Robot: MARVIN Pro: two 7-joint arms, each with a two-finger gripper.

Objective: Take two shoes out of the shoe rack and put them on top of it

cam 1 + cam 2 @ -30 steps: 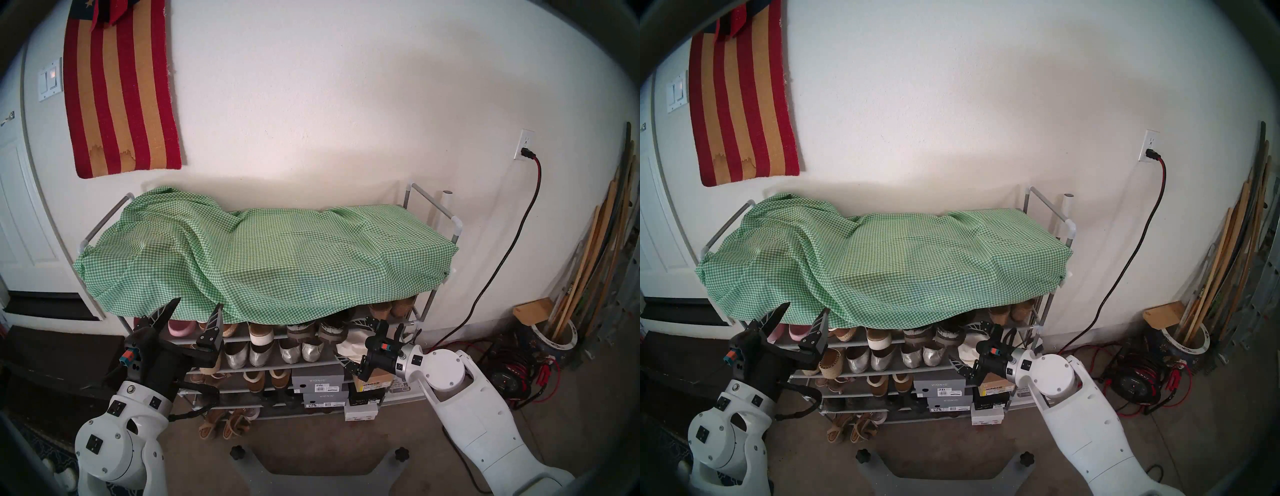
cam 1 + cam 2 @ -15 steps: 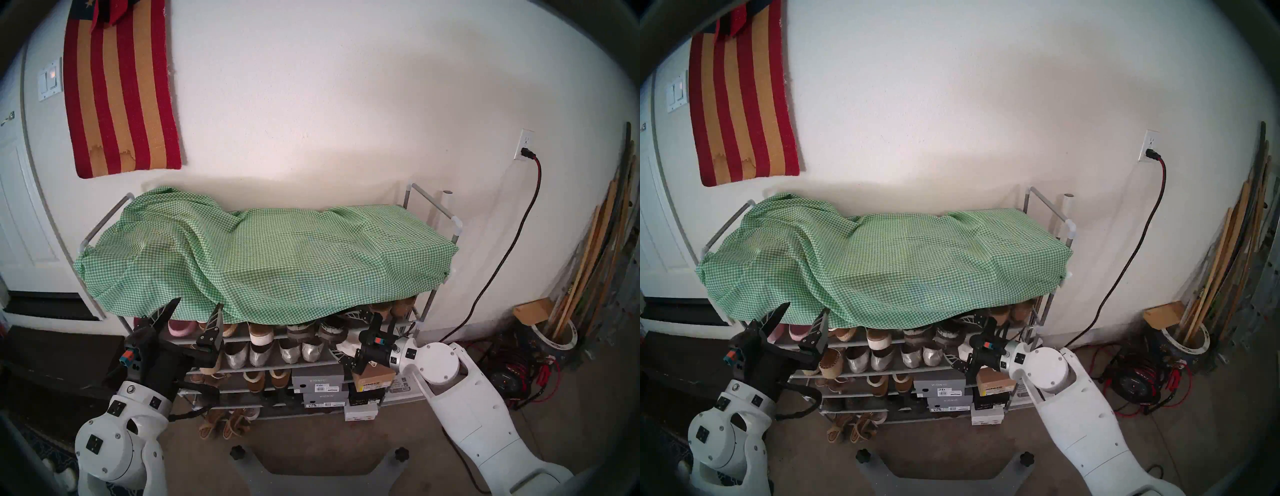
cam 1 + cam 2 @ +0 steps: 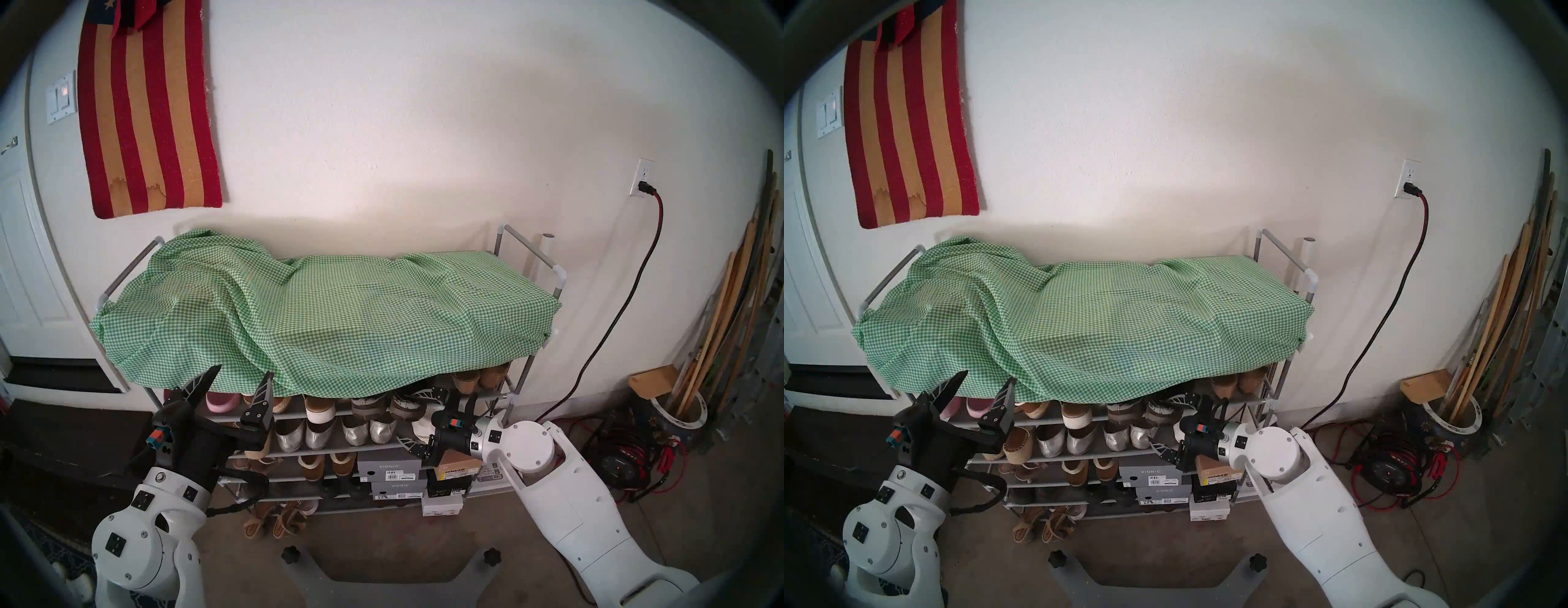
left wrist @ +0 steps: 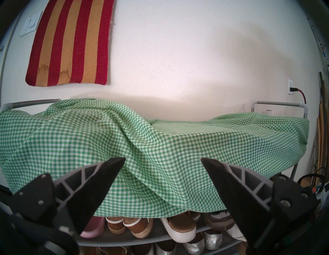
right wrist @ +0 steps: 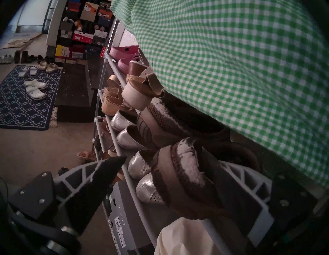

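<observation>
Head views: the shoe rack [image 3: 528, 373] stands against a white wall, its top draped with a green-white gingham cloth [image 3: 339, 314] that hangs over the front of the upper shelf. The two dark brown clogs [image 3: 388, 404] sit side by side on the shelf just under the cloth's hem, heels outward, above a row of silver flats [image 3: 339, 431]. The right hand [image 3: 418, 418] is at the right end of that shelf with its fingers spread wide, one finger beside the right clog under the cloth's hem, the other lower, in front of the shelf edge below; it holds nothing. The left hand [image 3: 239, 384] hangs well apart at the rack's left front, fingers spread and empty, pointing at the cloth's hem. In the other head view the clogs [image 3: 1144, 409] again lie just left of the right hand [image 3: 1172, 422]. Left wrist view: both fingers of the left hand [image 4: 162, 161] frame bare cloth [image 4: 160, 142]; the clogs show only partly at the lower right. Right wrist view: the nearer clog [image 5: 187, 178], with its pale frayed heel edge, lies between the spread fingers of the right hand [image 5: 173, 162], one finger [image 5: 99, 176] clear of it on the left, the other in view across its right side, so contact cannot be told; the second clog [image 5: 170, 115] lies just beyond.
</observation>
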